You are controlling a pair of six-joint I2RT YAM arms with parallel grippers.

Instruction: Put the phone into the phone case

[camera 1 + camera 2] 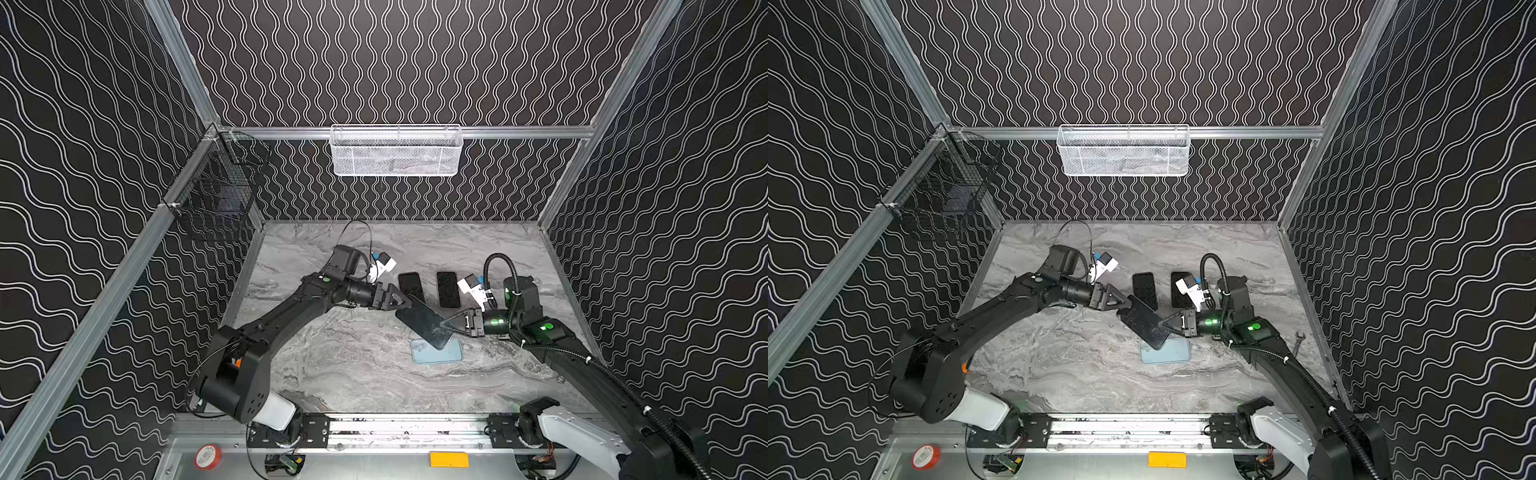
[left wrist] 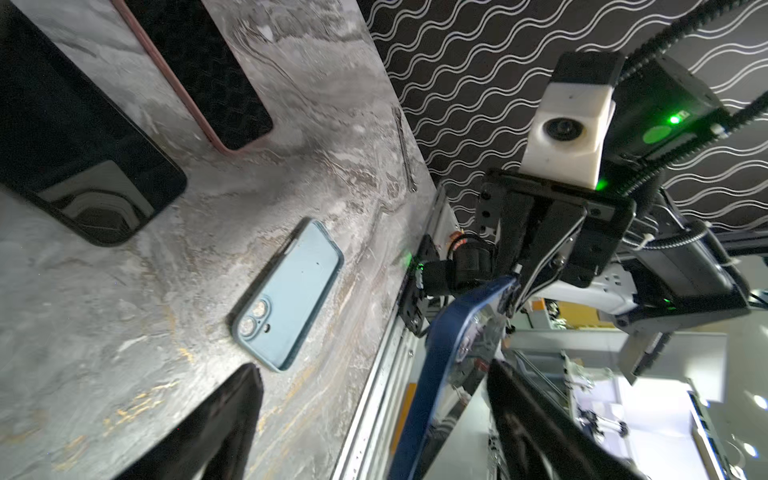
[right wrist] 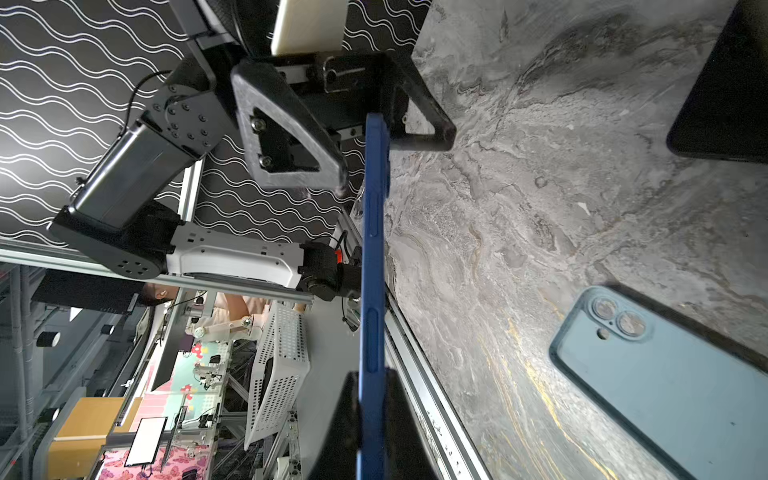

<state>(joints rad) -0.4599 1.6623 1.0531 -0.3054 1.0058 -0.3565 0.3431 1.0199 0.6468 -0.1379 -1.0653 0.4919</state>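
A dark blue phone hangs tilted in the air above the table's middle. My right gripper is shut on one end of it, and the phone's blue edge runs out from between its fingers. My left gripper is open, with a finger on each side of the phone's other end. The light blue phone case lies flat on the marble table just below the phone, partly hidden by it in both top views.
Two dark phones lie side by side behind the grippers. A wrench lies by the right wall. A white mesh basket hangs on the back rail and a black wire basket on the left wall.
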